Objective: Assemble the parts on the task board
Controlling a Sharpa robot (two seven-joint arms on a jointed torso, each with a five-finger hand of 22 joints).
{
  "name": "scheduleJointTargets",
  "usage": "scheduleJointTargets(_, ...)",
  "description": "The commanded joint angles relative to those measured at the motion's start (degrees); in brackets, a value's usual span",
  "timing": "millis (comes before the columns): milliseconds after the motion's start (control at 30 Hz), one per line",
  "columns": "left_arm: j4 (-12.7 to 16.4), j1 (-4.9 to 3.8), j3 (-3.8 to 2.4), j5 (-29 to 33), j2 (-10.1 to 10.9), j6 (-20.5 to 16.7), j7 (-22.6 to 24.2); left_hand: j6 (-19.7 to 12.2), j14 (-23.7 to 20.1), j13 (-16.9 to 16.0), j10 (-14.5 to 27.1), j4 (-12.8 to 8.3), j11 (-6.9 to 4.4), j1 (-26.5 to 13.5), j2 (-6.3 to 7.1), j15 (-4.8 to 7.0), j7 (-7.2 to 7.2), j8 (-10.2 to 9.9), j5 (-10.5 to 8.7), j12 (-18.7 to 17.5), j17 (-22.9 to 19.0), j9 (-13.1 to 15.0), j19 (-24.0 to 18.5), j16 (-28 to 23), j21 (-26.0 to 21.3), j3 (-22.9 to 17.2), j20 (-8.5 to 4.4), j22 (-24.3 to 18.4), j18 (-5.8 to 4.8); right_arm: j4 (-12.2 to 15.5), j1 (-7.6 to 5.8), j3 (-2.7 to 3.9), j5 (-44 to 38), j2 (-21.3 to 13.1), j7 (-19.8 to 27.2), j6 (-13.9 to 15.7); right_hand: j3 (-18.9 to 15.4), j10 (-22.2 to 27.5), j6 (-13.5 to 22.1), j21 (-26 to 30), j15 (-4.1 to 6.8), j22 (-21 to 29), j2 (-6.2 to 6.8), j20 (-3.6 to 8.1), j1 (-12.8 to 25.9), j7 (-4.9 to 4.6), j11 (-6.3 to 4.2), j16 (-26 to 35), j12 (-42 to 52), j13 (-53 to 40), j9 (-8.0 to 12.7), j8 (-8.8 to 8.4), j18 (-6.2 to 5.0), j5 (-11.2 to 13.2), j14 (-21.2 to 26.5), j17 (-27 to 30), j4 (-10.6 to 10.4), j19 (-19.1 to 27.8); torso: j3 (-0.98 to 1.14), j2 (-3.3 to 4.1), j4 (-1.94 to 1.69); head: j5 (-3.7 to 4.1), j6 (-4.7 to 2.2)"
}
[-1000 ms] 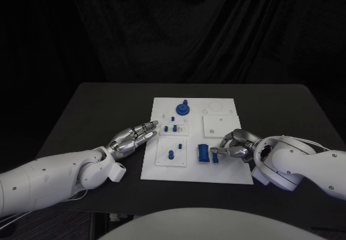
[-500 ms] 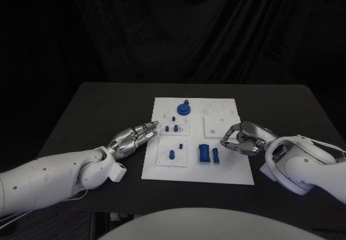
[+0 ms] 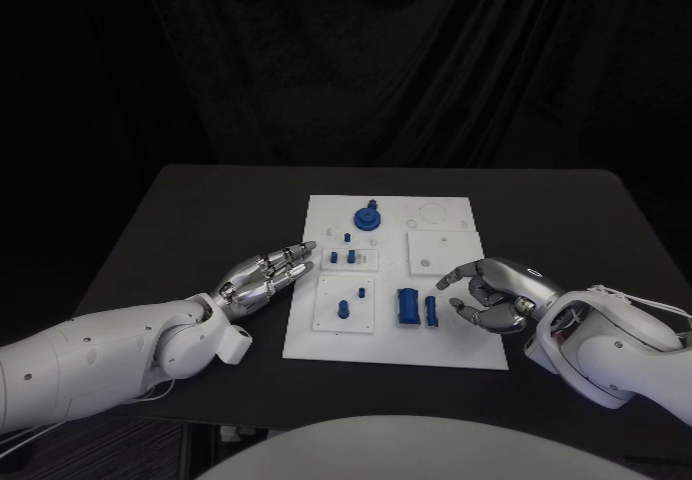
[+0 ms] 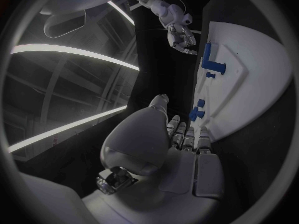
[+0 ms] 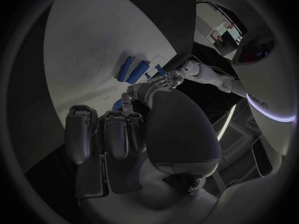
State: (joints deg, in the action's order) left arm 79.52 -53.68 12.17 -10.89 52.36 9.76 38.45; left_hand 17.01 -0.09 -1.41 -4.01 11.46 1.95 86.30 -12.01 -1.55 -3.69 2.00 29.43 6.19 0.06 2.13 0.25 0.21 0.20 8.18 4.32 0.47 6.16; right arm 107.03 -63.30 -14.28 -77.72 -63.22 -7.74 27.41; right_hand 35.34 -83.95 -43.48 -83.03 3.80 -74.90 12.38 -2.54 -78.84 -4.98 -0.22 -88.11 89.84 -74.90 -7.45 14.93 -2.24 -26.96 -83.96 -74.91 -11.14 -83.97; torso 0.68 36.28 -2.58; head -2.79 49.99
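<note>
1. On my left, the left hand (image 3: pixel 267 278) is held above the black table (image 3: pixel 188 215), just beside the left edge of the task board (image 3: pixel 387 349). Its fingers are stretched out straight, a little apart, and hold nothing. I read it as parked, or perhaps steadying the board; I cannot tell whether the fingertips touch the board's edge.

2. On the board, the blue parts are spread out: a round knobbed piece (image 3: pixel 368 217) near the far edge, small pegs (image 3: pixel 342 257) in the middle-left block, two pegs (image 3: pixel 342 308) nearer me, and a thick cylinder (image 3: pixel 408 306) with a thin pin (image 3: pixel 430 309) just beside it.

3. On my right, the right hand (image 3: pixel 486 295) hovers over the board's near right edge, close to the cylinder and pin. Its fingers are curled loosely and apart; I see nothing in them.

4. My judgement: the step in hand is a reach for the pin or cylinder. The next move calls for lowering the fingers around one piece without knocking its neighbour.
</note>
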Motion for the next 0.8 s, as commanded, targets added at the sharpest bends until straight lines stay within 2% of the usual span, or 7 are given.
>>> scheduleJointTargets(33,0.2,0.08,-0.05,0.27,-0.02,-0.2,1.34,0.28,0.09,-0.06,-0.13,0.06,0.32,-0.57,-0.14,-0.26,-0.03,0.29,0.06,0.21,-0.06,0.04,0.1,-0.21,0.09,-0.22,0.46,0.08,0.84,-0.19,0.25,0.01,-2.55,0.22,1.31,-2.15,0.87,-6.05,0.51,0.01,0.52,-12.67,0.56,0.48,0.23,0.13,-0.52,0.01,0.16,-15.1,0.53,-0.92,0.39,0.86,-5.1,-10.62,0.61,-2.76,0.02,0.01,0.05,0.0,0.01)
scheduleJointTargets(233,0.26,0.09,-0.05,0.27,-0.02,-0.07,1.19,0.3,0.09,-0.06,-0.14,0.05,0.32,-0.58,-0.14,-0.26,-0.03,0.29,0.09,0.22,-0.06,0.04,0.09,-0.21,0.08,-0.24,0.46,0.07,0.84,-0.72,0.46,0.01,-2.72,0.93,0.65,-2.87,1.46,-6.05,0.91,0.19,0.63,-12.61,0.67,0.56,0.2,0.3,-0.65,0.1,0.16,-15.1,0.89,-1.54,0.34,1.2,-5.06,-10.42,1.31,-2.66,0.04,0.03,0.01,0.14,0.01)
scheduleJointTargets(567,0.27,0.1,-0.05,0.27,-0.04,0.13,0.92,0.28,0.09,-0.07,-0.15,0.03,0.33,-0.58,-0.13,-0.27,-0.04,0.28,0.12,0.24,-0.06,0.03,0.08,-0.21,0.07,-0.26,0.47,0.05,0.84,-2.17,0.87,0.01,-2.78,2.31,-1.94,-6.39,1.79,-6.05,1.06,1.07,0.68,-12.3,0.5,0.63,1.03,0.34,-0.69,0.54,0.16,-15.1,1.22,-2.04,0.11,1.95,-4.84,-9.47,1.3,-2.23,0.0,0.02,0.0,0.09,0.01)
scheduleJointTargets(800,0.2,0.11,-0.05,0.27,-0.12,0.21,0.83,0.23,0.09,-0.06,-0.13,0.01,0.35,-0.58,-0.13,-0.29,-0.04,0.27,0.15,0.22,-0.06,0.02,0.08,-0.21,0.07,-0.29,0.48,0.05,0.83,-2.58,1.34,0.01,-2.78,3.0,-3.06,-7.47,2.05,-6.05,0.36,1.63,0.63,-12.11,0.23,0.61,1.68,0.22,-0.61,0.78,0.16,-15.1,1.28,-1.98,-0.02,2.4,-4.71,-8.99,1.21,-1.95,0.01,0.01,-0.01,0.05,0.01)
